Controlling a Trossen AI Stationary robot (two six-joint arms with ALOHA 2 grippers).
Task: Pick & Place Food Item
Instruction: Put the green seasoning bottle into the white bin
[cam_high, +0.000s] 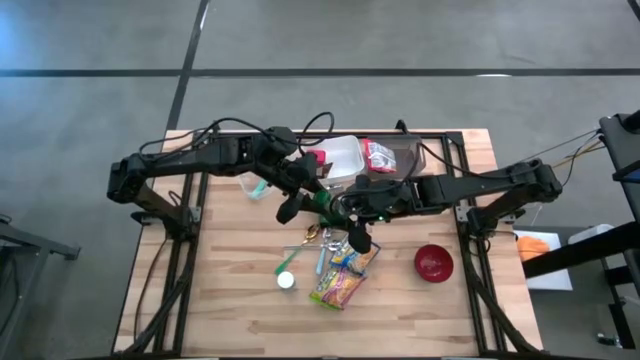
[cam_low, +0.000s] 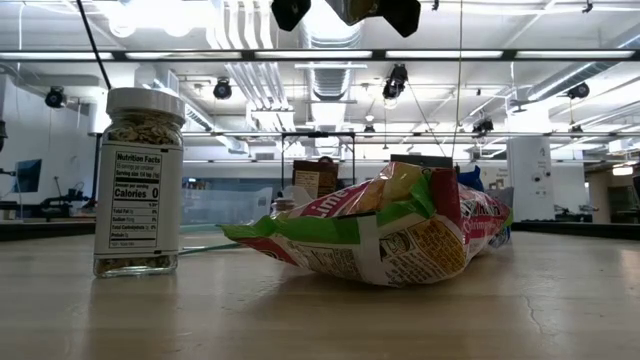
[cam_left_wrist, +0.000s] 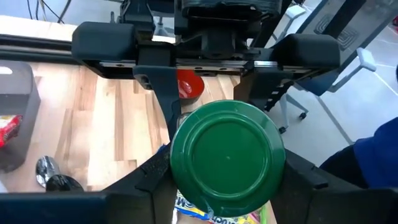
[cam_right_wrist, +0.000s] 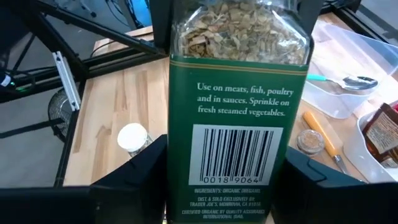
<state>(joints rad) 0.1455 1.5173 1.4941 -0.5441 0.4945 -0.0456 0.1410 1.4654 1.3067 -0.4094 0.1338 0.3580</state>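
The herb jar (cam_right_wrist: 239, 106) is held up in the air over the middle of the table (cam_high: 230, 300), above the snack bag (cam_high: 343, 278), and it's clamped from both ends: the left gripper (cam_high: 305, 195) is closed on it near the green lid (cam_left_wrist: 227, 158), and the right gripper (cam_high: 352, 207) is pressed onto the flat label sides. It's probably glass, so it should be treated as stiff, light-ish, slippery and breakable if dropped. The flat sides are best gripped, not the round lid.
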